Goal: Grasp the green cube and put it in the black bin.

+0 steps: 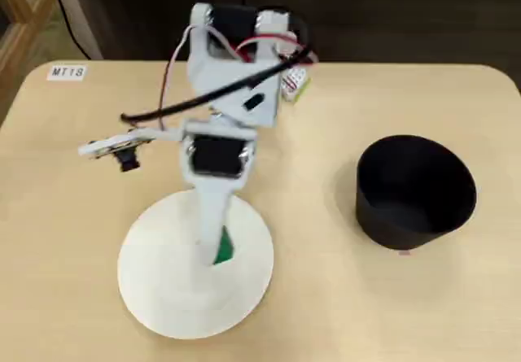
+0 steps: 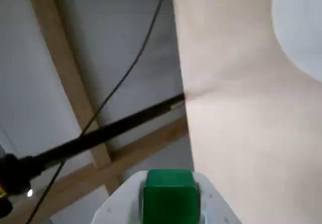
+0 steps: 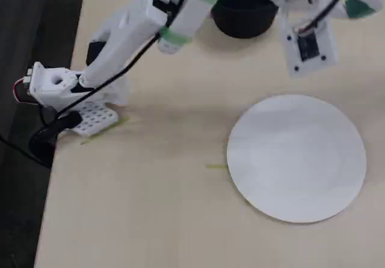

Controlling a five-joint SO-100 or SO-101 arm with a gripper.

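My gripper (image 1: 216, 252) is shut on the green cube (image 1: 222, 246), holding it over the white plate (image 1: 163, 297). In the wrist view the cube (image 2: 169, 196) sits squarely between the white jaws of the gripper (image 2: 169, 206), with the beige table's edge beyond it. In the other fixed view the cube (image 3: 360, 6) shows as a green patch at the gripper (image 3: 361, 8), up at the right edge and off the plate (image 3: 296, 156). The black bin (image 1: 415, 189) stands to the right of the plate and apart from the arm. The bin (image 3: 243, 16) is partly hidden by the arm.
The arm's base (image 3: 51, 84) is clamped at the table's left edge. Thin yellow-green tape strips (image 3: 216, 167) lie on the table. A white label (image 1: 67, 72) is stuck at the far left corner. A corner of the plate (image 2: 302, 22) shows in the wrist view.
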